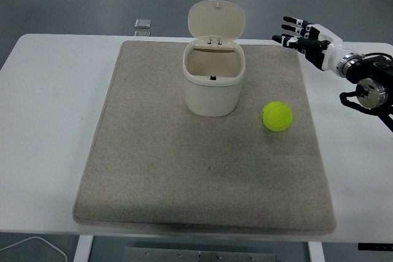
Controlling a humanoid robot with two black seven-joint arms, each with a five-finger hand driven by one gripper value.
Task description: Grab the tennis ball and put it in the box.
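Note:
A yellow-green tennis ball [277, 116] lies on the grey mat [153, 170], right of centre. To its left stands the box [214, 80], a cream bin with its hinged lid tipped up and back, empty inside. My right hand [299, 36] hovers above the mat's far right corner, fingers spread and pointing left, holding nothing. It is well behind and to the right of the ball. My left arm is out of sight.
The mat covers most of the white table [43, 121]. A small silvery square object [142, 24] lies at the table's far edge, behind the mat.

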